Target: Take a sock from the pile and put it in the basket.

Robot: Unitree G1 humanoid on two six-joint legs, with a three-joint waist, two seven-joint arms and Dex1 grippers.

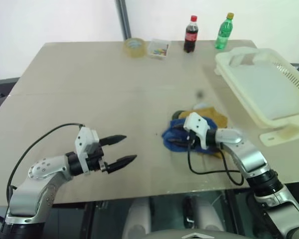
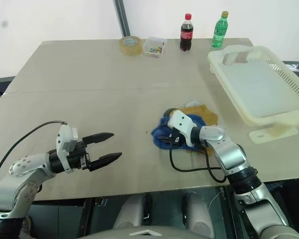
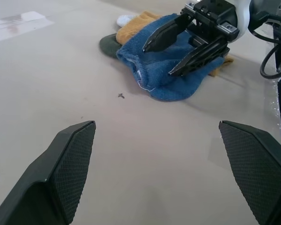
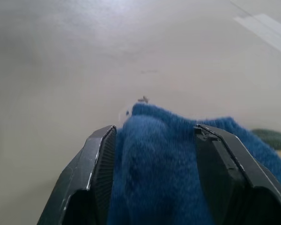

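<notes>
Blue sock (image 3: 171,75) atop pile (image 1: 202,127), beside basket (image 1: 261,82), straddled by right gripper (image 3: 178,54), jaws apart, unclamped; pick-up step; next calls for closing, lifting, carrying over; left gripper (image 1: 120,150) wide open.

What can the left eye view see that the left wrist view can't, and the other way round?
The left eye view alone takes in the basket, the two bottles, the tape roll and the small clear box. The left wrist view alone gives a close look at the left pincer's textured pads, standing wide apart. Both show the table, the pile and the right pincer, its fingers astride the blue sock.
</notes>
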